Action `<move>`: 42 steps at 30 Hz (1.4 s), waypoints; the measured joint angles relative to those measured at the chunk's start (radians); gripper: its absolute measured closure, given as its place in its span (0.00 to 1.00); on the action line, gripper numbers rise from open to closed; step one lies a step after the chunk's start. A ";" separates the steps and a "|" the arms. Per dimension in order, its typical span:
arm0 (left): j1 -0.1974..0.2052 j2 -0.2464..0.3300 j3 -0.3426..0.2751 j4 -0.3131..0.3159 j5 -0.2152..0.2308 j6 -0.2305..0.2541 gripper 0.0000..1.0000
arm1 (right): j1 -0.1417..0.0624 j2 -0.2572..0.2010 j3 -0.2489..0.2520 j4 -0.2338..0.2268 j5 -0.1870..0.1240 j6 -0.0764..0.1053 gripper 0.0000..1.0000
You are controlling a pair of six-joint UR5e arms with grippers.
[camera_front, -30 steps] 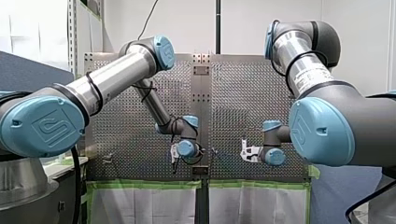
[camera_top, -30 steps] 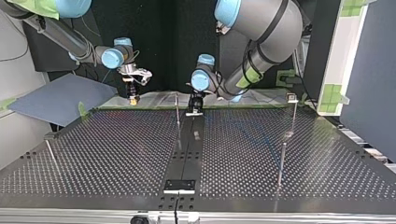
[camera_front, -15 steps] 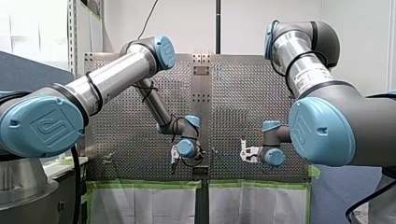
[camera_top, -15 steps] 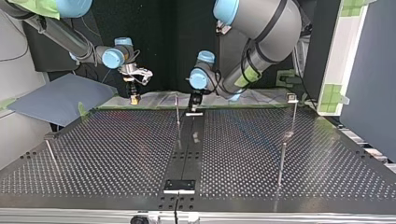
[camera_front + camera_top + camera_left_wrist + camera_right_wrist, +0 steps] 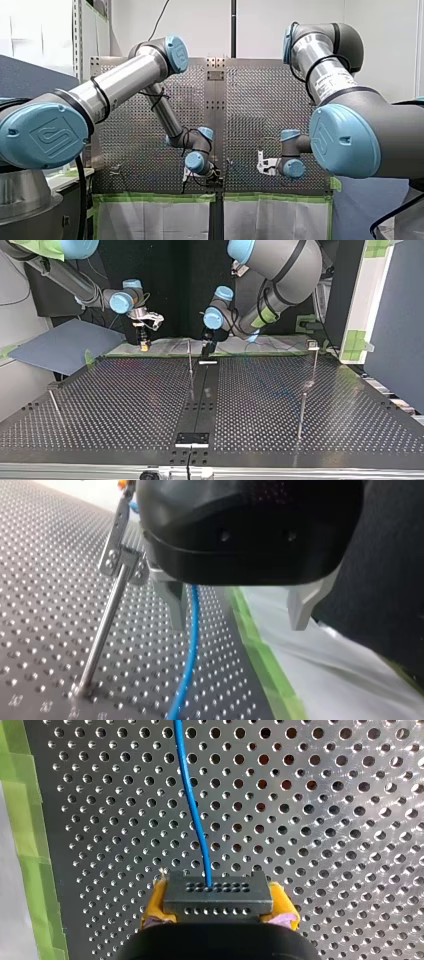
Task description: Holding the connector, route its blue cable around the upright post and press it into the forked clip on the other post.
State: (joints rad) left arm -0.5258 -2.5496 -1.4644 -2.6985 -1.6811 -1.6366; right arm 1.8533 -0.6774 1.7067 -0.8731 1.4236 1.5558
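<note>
In the right wrist view my right gripper [image 5: 220,912] is shut, its yellow pads [image 5: 154,907] clamped on a dark connector block [image 5: 218,897]. The blue cable [image 5: 194,810] runs straight ahead from the block over the perforated table. In the left wrist view my left gripper [image 5: 237,612] is open. The blue cable [image 5: 189,650] passes just inside one metal finger [image 5: 175,605] and touches neither finger. Beside that finger stands a thin post [image 5: 102,630] with a metal clip [image 5: 121,555] at its top. The top view shows my left gripper [image 5: 206,350] beside the middle post [image 5: 190,360] and my right gripper [image 5: 144,344] off to that view's left.
More thin posts stand at the top view's right [image 5: 315,362] [image 5: 301,415] and one leans at its left [image 5: 55,405]. Green tape [image 5: 260,660] and white sheeting edge the table near the arms. A small black block [image 5: 192,439] sits at the near edge's middle.
My left wrist has turned and dropped slightly in the front view, staying near the middle post. My right arm has not moved.
</note>
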 joint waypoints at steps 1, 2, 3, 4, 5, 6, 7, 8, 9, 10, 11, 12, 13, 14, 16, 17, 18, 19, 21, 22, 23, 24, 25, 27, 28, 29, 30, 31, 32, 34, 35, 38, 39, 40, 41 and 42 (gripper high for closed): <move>0.000 0.000 -0.001 0.000 0.007 0.000 0.01 | 0.000 0.000 0.000 0.000 0.000 0.000 0.98; 0.001 0.000 -0.001 0.000 0.014 0.000 0.01 | 0.000 0.000 0.000 0.000 0.000 0.000 0.98; 0.001 0.001 -0.002 0.000 0.018 -0.001 0.01 | 0.000 0.000 0.000 0.000 0.000 0.000 0.98; 0.002 0.001 -0.003 0.001 0.019 -0.001 0.01 | 0.000 0.000 0.000 0.000 0.000 0.000 0.98; 0.003 0.002 -0.005 0.002 0.018 -0.001 0.01 | -0.001 0.000 0.000 0.000 0.000 0.000 0.98; 0.004 0.005 -0.010 0.007 0.014 -0.001 0.01 | -0.001 0.001 0.000 0.000 0.000 0.000 0.98; 0.005 0.008 -0.014 0.011 0.010 -0.002 0.01 | -0.001 0.001 0.000 0.000 0.000 0.000 0.98; 0.006 0.012 -0.019 0.016 0.007 -0.003 0.01 | -0.001 0.001 0.000 0.000 -0.001 0.000 0.98; 0.008 0.020 -0.028 0.025 0.002 -0.005 0.01 | -0.001 0.001 0.000 -0.001 -0.001 0.000 0.98; 0.009 0.026 -0.034 0.032 0.000 -0.007 0.01 | -0.001 0.001 0.000 -0.001 -0.001 0.000 0.98; 0.010 0.032 -0.041 0.038 -0.002 -0.011 0.01 | -0.001 0.002 0.000 -0.002 -0.001 0.000 0.98; 0.012 0.041 -0.050 0.047 -0.004 -0.017 0.01 | -0.001 0.002 0.000 -0.003 -0.002 0.000 0.98; 0.013 0.047 -0.056 0.053 -0.005 -0.022 0.01 | -0.001 0.002 0.000 -0.003 -0.002 0.000 0.98; 0.013 0.054 -0.063 0.060 -0.005 -0.028 0.01 | -0.001 0.002 0.000 -0.004 -0.004 0.000 0.98; 0.012 0.069 -0.078 0.076 -0.004 -0.042 0.01 | -0.001 0.003 0.000 -0.005 -0.006 0.000 0.98; 0.011 0.076 -0.085 0.082 -0.001 -0.048 0.01 | -0.001 0.003 0.000 -0.005 -0.008 0.000 0.98; 0.010 0.085 -0.094 0.092 0.004 -0.057 0.01 | -0.001 0.003 0.000 -0.005 -0.008 0.000 0.98; 0.009 0.092 -0.101 0.099 0.009 -0.064 0.01 | -0.001 0.003 0.000 -0.005 -0.009 0.000 0.98; 0.007 0.109 -0.116 0.115 0.023 -0.078 0.01 | 0.000 0.003 0.000 -0.004 -0.010 0.000 0.98; 0.006 0.115 -0.121 0.123 0.030 -0.082 0.01 | 0.000 0.004 0.000 -0.003 -0.010 0.000 0.98; 0.005 0.121 -0.127 0.129 0.037 -0.083 0.01 | 0.000 0.004 0.000 -0.002 -0.010 0.000 0.98; 0.004 0.126 -0.134 0.136 0.044 -0.084 0.01 | 0.000 0.004 0.000 -0.002 -0.011 0.000 0.98; 0.004 0.129 -0.140 0.139 0.049 -0.083 0.01 | 0.000 0.004 0.000 -0.001 -0.011 0.000 0.98; 0.001 0.132 -0.153 0.145 0.057 -0.080 0.01 | 0.001 0.005 0.000 -0.001 -0.011 0.000 0.98; 0.000 0.133 -0.159 0.148 0.060 -0.079 0.01 | 0.001 0.005 0.000 0.000 -0.011 0.000 0.98; -0.002 0.133 -0.167 0.153 0.062 -0.078 0.01 | 0.001 0.005 0.000 0.000 -0.011 0.000 0.98; -0.003 0.134 -0.172 0.156 0.064 -0.078 0.01 | 0.001 0.005 0.000 0.000 -0.011 0.000 0.98; -0.005 0.134 -0.176 0.159 0.065 -0.077 0.01 | 0.001 0.005 0.000 0.000 -0.011 0.000 0.98; -0.007 0.134 -0.180 0.160 0.065 -0.077 0.01 | 0.002 0.005 0.000 0.000 -0.011 0.000 0.98; -0.011 0.134 -0.186 0.162 0.065 -0.077 0.01 | 0.002 0.005 0.000 0.000 -0.011 0.000 0.98; -0.013 0.134 -0.188 0.163 0.065 -0.076 0.01 | 0.002 0.006 0.000 0.000 -0.011 0.000 0.98; -0.020 0.134 -0.194 0.164 0.064 -0.075 0.01 | 0.002 0.006 0.000 0.000 -0.011 0.000 0.98; -0.023 0.134 -0.195 0.165 0.064 -0.074 0.01 | 0.002 0.006 0.000 0.000 -0.011 0.000 0.98; -0.026 0.135 -0.196 0.167 0.065 -0.074 0.01 | 0.002 0.006 0.000 0.000 -0.011 0.000 0.98; -0.028 0.135 -0.196 0.168 0.065 -0.073 0.01 | 0.002 0.006 0.000 0.000 -0.011 0.000 0.98; -0.032 0.135 -0.197 0.169 0.066 -0.072 0.01 | 0.002 0.006 0.000 0.000 -0.011 0.000 0.98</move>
State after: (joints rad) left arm -0.5575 -2.4143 -1.6611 -2.5295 -1.6153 -1.7089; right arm 1.8554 -0.6714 1.7067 -0.8731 1.4129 1.5557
